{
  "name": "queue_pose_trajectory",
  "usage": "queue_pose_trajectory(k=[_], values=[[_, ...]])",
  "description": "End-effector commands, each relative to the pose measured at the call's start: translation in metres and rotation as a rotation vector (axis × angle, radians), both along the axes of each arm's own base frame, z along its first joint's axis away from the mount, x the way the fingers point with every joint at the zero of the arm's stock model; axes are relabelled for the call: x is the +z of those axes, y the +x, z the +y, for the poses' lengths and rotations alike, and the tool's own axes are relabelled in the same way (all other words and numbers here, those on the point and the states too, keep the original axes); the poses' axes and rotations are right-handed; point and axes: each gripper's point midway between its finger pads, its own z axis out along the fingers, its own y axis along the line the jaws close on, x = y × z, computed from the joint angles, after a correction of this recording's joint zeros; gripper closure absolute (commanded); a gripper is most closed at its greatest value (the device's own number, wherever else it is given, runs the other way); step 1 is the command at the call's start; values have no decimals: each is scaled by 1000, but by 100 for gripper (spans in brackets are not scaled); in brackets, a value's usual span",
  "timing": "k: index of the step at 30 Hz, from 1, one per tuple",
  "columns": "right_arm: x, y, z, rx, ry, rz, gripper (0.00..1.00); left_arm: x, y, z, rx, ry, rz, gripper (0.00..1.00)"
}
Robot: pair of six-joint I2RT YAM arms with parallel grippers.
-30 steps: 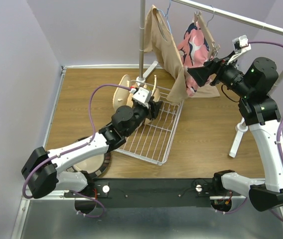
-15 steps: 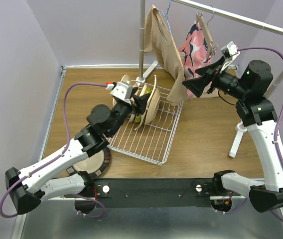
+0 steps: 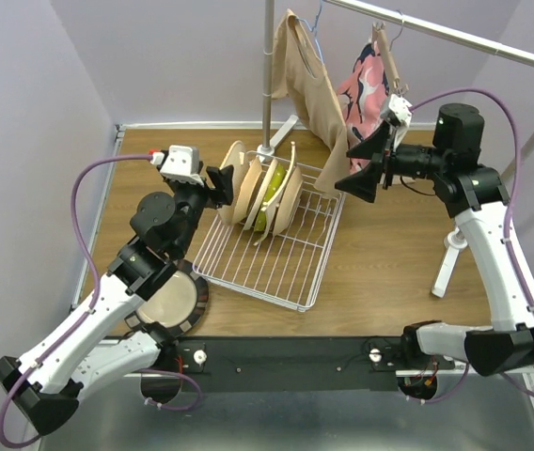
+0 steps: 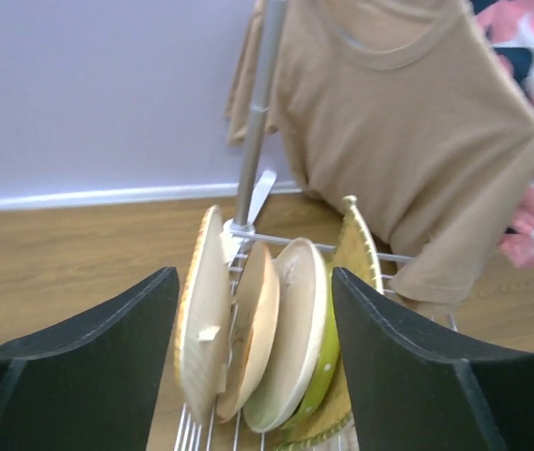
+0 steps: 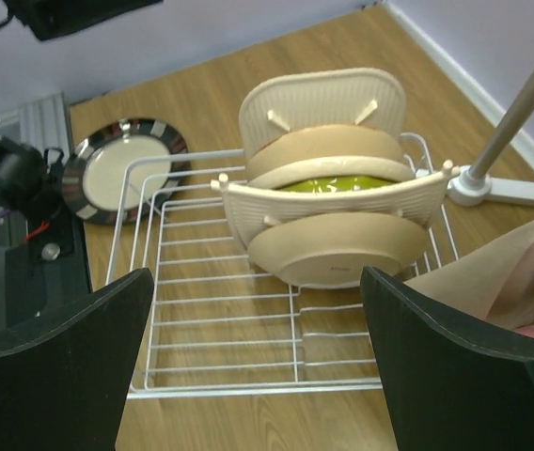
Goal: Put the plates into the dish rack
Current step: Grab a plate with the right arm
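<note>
**Pulled back: my left claw (image 3: 218, 181) is off the rack (image 3: 276, 282)**

It hangs just beside the rack's far left corner, jaws apart, holding nothing. My right claw (image 3: 354, 170) hovers beyond the rack's right side, also apart and empty. Several plates (image 3: 265, 193) stand on edge in the far rows, and the near rows hold nothing. One dark-rimmed plate (image 3: 166, 303) lies flat on the table by my left base. I should pinch its rim firmly, tip it upright and ease it between free prongs.
</note>
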Motion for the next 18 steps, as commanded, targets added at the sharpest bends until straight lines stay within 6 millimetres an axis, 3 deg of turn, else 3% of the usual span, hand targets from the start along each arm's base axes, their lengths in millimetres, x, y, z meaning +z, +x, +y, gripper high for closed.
queue_pose_trajectory(k=[1, 12, 18], values=[[-18, -16, 7, 117, -81, 11, 0, -12, 10, 30, 110, -56, 93, 24], [-79, -69, 83, 465, -355, -179, 0, -35, 9, 54, 217, -230, 316, 19], [-97, -106, 137, 648, -433, -392, 0, -22, 4, 66, 240, -281, 345, 19]])
